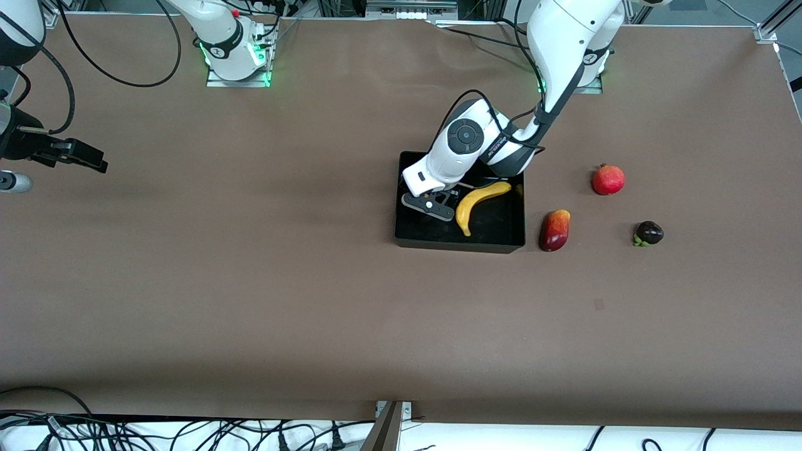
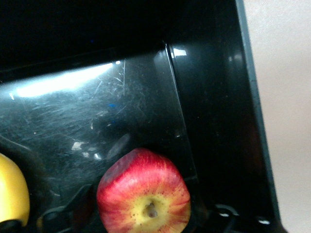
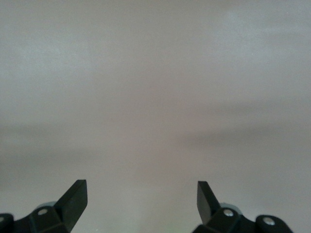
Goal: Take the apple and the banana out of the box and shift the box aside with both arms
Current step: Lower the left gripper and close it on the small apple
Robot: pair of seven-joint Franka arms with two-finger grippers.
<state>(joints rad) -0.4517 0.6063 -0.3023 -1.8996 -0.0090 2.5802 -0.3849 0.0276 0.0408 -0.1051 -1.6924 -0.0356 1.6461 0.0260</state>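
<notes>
We count two white arms [image 1: 564, 44] and one black box [image 1: 460, 241]. Of fruit we find five pieces — one banana [image 1: 477, 202], one apple [image 2: 143, 191], one mango [image 1: 555, 230], one pomegranate [image 1: 608, 180] and one dark purple fruit [image 1: 649, 233].

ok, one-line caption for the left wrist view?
Left wrist view: apple on the floor of the black box, near a corner, banana beside it.
</notes>
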